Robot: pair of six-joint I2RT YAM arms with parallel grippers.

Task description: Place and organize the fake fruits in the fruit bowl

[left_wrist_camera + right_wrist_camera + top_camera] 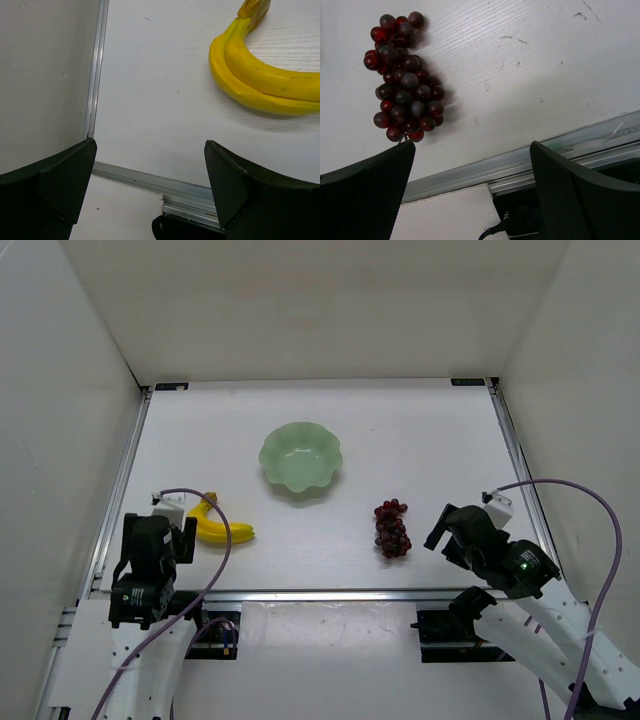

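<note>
lying ahead of, not between, wide-open empty jaws: banana bunch (pixel 260 82) left, grapes (pixel 405 85) right

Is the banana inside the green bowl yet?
No, the banana lies on the white table, apart from the bowl, which holds nothing.

White table (pixel 430 430) bears mint bowl (pixel 301 456), banana bunch (pixel 222 528) and grapes (pixel 392 528).
</note>
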